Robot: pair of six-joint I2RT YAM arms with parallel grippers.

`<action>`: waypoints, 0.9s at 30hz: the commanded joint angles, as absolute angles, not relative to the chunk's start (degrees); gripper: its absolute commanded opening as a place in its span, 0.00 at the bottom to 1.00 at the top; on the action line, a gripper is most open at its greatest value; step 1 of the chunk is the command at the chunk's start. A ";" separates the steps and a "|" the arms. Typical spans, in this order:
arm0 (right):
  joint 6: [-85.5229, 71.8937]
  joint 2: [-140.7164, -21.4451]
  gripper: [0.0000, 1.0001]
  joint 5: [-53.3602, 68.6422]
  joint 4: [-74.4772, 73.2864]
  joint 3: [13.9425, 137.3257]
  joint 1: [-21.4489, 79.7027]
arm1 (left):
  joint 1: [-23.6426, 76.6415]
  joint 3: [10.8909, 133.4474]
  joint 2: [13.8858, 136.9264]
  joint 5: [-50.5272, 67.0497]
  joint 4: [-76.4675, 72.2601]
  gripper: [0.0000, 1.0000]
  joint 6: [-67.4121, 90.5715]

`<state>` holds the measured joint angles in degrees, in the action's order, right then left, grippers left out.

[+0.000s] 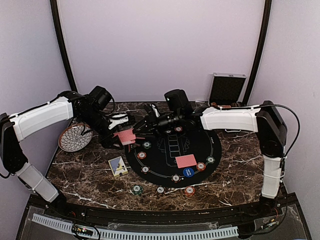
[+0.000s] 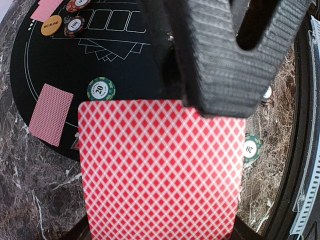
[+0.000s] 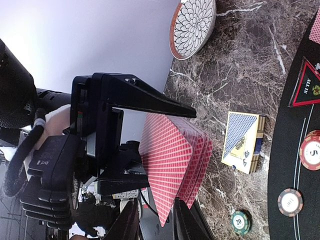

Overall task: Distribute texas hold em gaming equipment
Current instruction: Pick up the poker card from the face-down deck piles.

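A fanned stack of red, diamond-backed cards (image 2: 160, 170) is clamped by the left gripper (image 1: 120, 132). The right gripper (image 3: 154, 225) is held partly apart around the stack's lower corner.

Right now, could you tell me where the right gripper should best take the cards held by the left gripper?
At the free corner of the fanned cards, away from the left gripper clamping their other end. Come edge-on, one finger per face; the right gripper seems to straddle it.
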<state>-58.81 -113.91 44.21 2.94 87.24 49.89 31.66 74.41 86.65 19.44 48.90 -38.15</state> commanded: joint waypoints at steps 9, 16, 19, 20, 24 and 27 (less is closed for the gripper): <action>-63.38 -114.61 0.20 47.16 11.14 84.95 51.26 | 31.53 74.09 84.88 19.95 48.76 0.00 -38.65; -64.08 -114.79 0.14 47.61 12.07 84.95 51.24 | 31.55 74.00 84.68 19.85 48.70 0.00 -38.58; -64.17 -115.00 0.13 47.69 12.17 84.75 51.24 | 31.53 73.97 84.55 19.80 48.74 0.00 -38.58; -64.16 -115.11 0.12 47.57 12.13 84.66 51.24 | 31.55 73.98 84.60 19.83 48.76 0.00 -38.58; -63.63 -114.99 0.03 47.23 11.50 84.05 51.22 | 31.55 74.00 84.39 19.78 48.82 0.00 -38.61; -62.43 -114.17 0.00 46.63 9.67 83.81 50.71 | 31.55 73.92 84.29 19.62 48.96 0.00 -38.67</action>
